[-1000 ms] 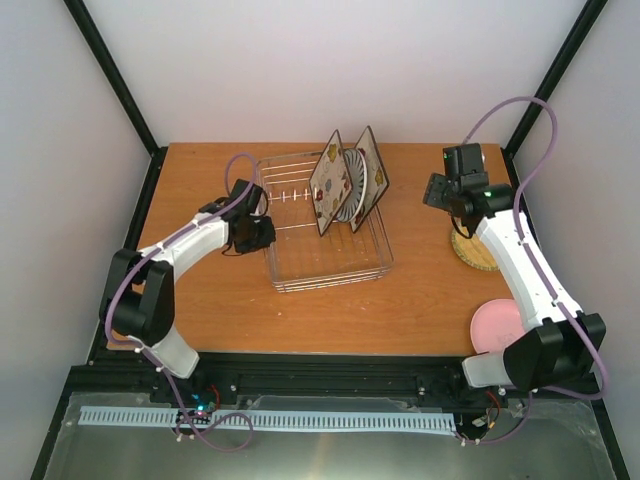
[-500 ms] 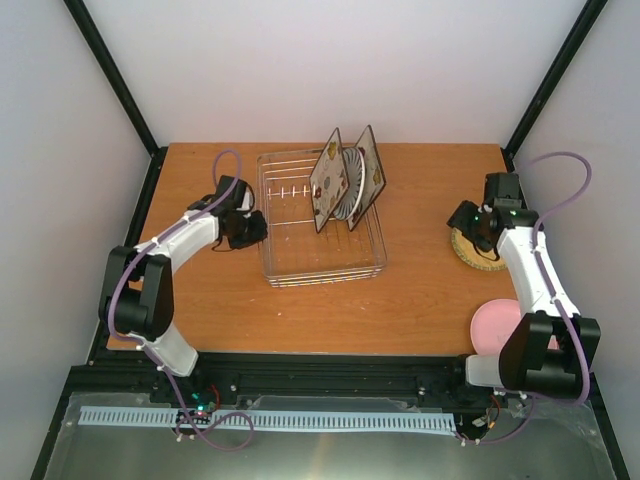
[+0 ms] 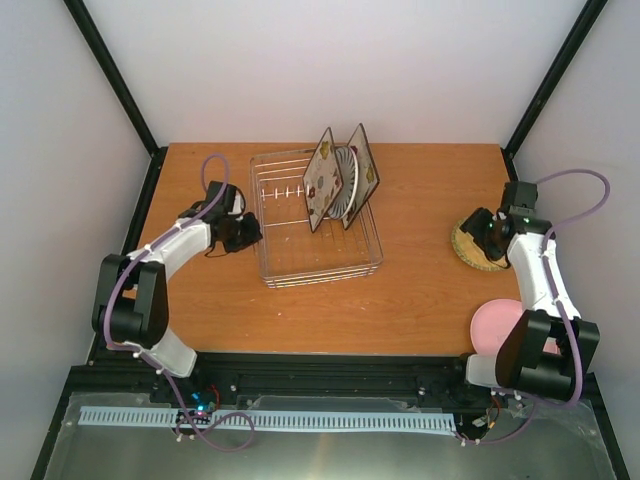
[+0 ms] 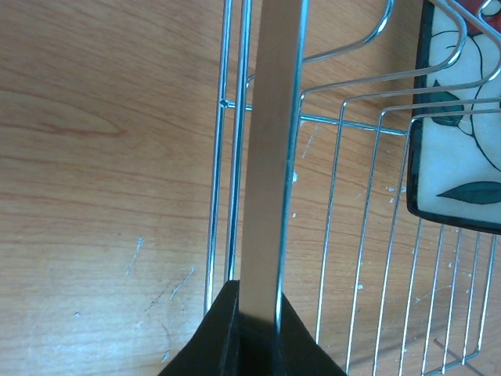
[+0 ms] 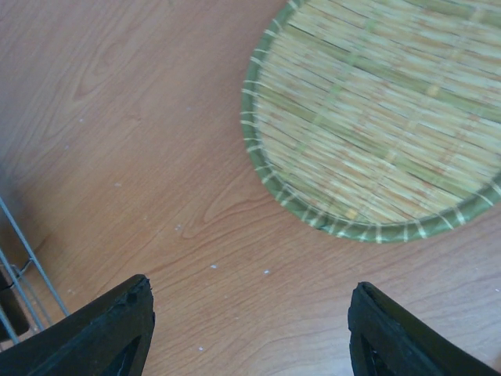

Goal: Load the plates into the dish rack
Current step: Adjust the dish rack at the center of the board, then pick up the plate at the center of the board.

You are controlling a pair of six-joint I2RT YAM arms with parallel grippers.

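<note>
The silver wire dish rack (image 3: 300, 255) sits on the table left of centre. A square floral plate (image 3: 323, 180) and a striped plate (image 3: 346, 192) stand upright in its far right part. My left gripper (image 3: 248, 232) is shut on the rack's left rim; the left wrist view shows the jaws (image 4: 258, 294) clamped on the flat rim strip (image 4: 270, 157), with the floral plate (image 4: 462, 157) at the right. The round tan woven plate (image 3: 472, 252) lies at the right. My right gripper (image 3: 480, 228) is open well above the table at the woven plate's left edge, empty (image 5: 250, 288). The pink plate (image 3: 495, 325) lies at the near right.
A further dark-rimmed square plate (image 3: 364, 172) leans behind the striped one in the rack. The right arm's base (image 3: 530, 360) partly covers the pink plate. Black frame posts stand at the table's far corners.
The left gripper has pulled the rack a little to the left and farther back. The right gripper has swung right and come down toward the woven plate.
</note>
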